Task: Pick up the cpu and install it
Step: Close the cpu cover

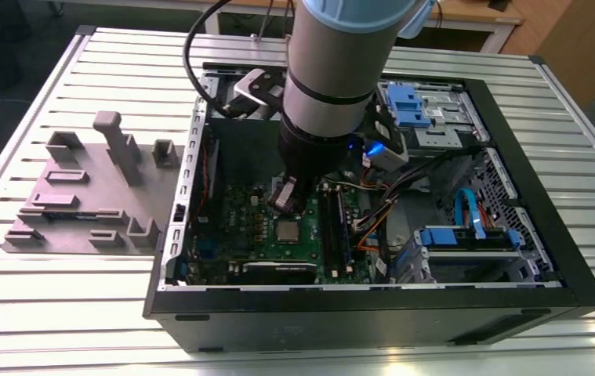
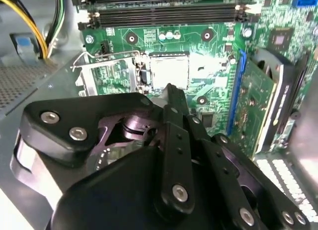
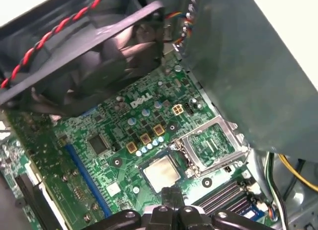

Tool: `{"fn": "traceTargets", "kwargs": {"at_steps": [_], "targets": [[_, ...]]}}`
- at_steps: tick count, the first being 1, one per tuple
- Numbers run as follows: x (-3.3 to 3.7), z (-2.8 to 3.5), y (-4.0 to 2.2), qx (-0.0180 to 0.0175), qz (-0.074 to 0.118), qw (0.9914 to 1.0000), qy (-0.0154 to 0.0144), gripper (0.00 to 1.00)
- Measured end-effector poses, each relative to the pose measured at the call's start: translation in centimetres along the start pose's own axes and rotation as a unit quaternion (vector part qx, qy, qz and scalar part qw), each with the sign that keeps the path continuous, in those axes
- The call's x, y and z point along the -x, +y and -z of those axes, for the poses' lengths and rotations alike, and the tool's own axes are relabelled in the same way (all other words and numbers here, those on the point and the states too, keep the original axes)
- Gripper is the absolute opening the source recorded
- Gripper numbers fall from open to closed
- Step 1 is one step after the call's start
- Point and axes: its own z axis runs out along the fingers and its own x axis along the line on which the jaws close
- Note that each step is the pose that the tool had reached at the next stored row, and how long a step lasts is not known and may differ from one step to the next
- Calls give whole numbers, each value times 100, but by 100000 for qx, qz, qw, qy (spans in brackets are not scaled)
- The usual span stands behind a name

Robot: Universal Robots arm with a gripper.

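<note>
Gripper [image 1: 282, 205] hung low inside the open case [image 1: 548, 301], over the green motherboard [image 1: 237, 227]. Its fingers looked pressed together with nothing between them, though the gripper's own body hid part of the tips. The cpu [image 3: 161, 171] lay flat in its socket, just below the tips and slightly to their near side, not touching. It was square, with no long axis, and its edges were in line with the socket. Top was silver-grey with a dull sheen and a thin pale rim. Socket frame [image 3: 211, 143] stood swung open beside it.
</note>
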Motion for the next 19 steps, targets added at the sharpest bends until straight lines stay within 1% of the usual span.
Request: {"fn": "traceTargets", "kwargs": {"at_steps": [2,4,5,8,9,11,14,16,19], "targets": [[0,-5,0,-87,1615,99987,46,11],[1,-10,-3,-66,2520,99968,26,11],[4,-12,-9,103,2749,99962,-248,11],[17,-15,-29,966,3394,99924,-1657,11],[22,-23,-36,1020,3635,99914,-1731,11],[36,-41,-58,1038,4107,99896,-1686,11],[87,-68,-113,1069,4271,99889,-1697,11],[132,-84,-121,1071,4282,99888,-1702,11],[195,-103,-102,1072,4282,99888,-1719,11]]}}
